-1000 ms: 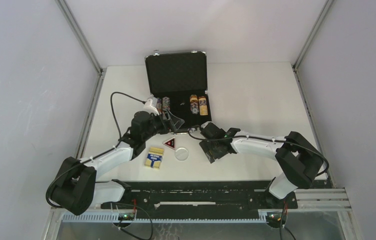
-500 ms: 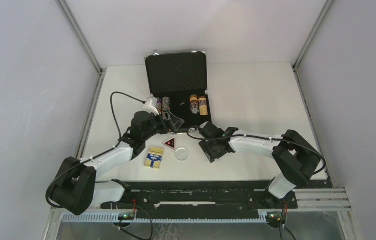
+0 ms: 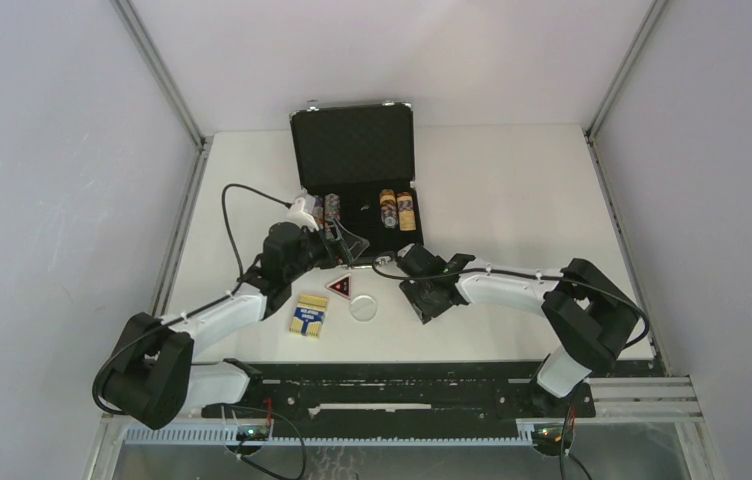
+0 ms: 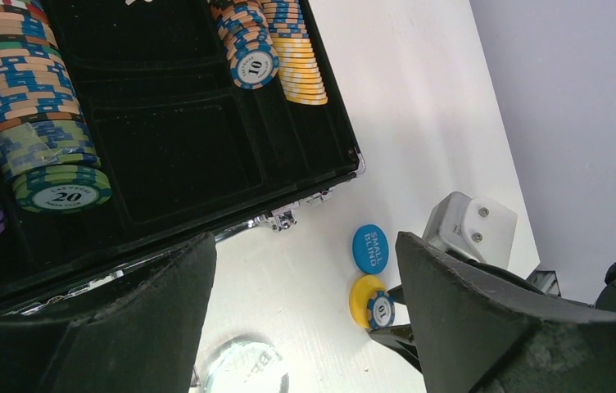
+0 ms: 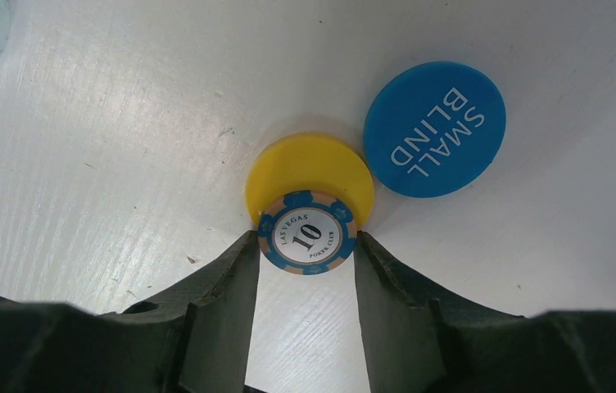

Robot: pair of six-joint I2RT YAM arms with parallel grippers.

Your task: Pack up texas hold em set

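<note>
The black briefcase (image 3: 354,150) lies open at the back of the table, with stacks of poker chips (image 3: 397,210) in its tray (image 4: 313,176). My right gripper (image 5: 306,246) is closing on a blue "10" poker chip (image 5: 307,232), which lies over the near edge of the yellow disc (image 5: 309,168). The blue "SMALL BLIND" disc (image 5: 434,128) lies beside the yellow one. My left gripper (image 4: 303,246) is open and empty above the briefcase's front edge. The red-black triangular token (image 3: 340,287), the white disc (image 3: 363,308) and the yellow-blue card box (image 3: 308,315) lie on the table between the arms.
The upright briefcase lid stands behind the tray. In the top view my right gripper (image 3: 420,292) hides the blue and yellow discs. My left gripper (image 3: 345,245) hangs just left of them. Grey walls and metal posts (image 3: 167,80) edge the white table.
My right gripper has shifted slightly to the left. The left arm and the loose pieces have not moved.
</note>
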